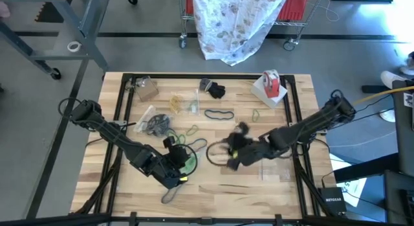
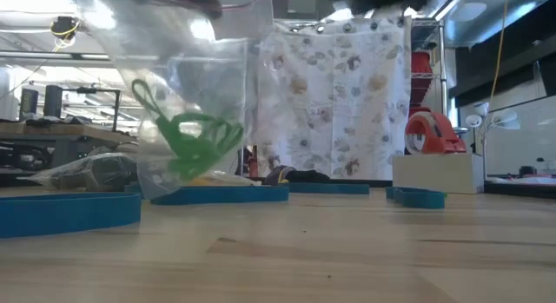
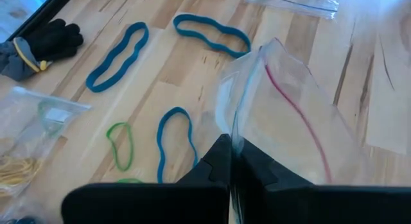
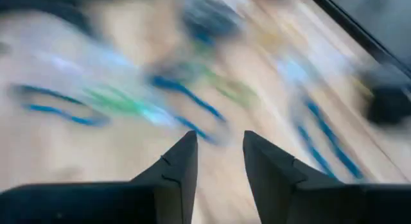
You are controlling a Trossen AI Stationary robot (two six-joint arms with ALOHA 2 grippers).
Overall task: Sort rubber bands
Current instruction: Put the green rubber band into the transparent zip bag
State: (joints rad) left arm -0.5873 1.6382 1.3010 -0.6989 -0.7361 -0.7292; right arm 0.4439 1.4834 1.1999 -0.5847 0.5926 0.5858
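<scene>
My left gripper (image 1: 180,169) is shut on a clear plastic bag (image 2: 187,95) that holds green rubber bands (image 2: 193,134). My right gripper (image 4: 218,153) hovers open just right of the bag, over the table's middle (image 1: 231,153), with nothing between its fingers. Loose rubber bands lie flat on the wood: teal loops (image 3: 119,54) (image 3: 212,33) (image 3: 176,137) and a green one (image 3: 119,146). In the high view, another teal band (image 1: 218,114) and a green one (image 1: 255,114) lie toward the far side. My left gripper pinches the clear bag's edge (image 3: 235,139) between its two shut fingers, coming at it slanting down from the near left. The bag stands up past the fingertips, its red zip line (image 3: 292,102) showing. Whether the bag's lower end (image 2: 161,194) touches the table, I cannot tell.
A red-and-white tape roll (image 1: 272,83) on a white box stands at the far right. A black glove (image 1: 214,90) and other clear bags (image 1: 152,122) (image 1: 183,103) (image 1: 145,89) lie at the far left and middle. Bare wood lies along the near edge (image 1: 259,193).
</scene>
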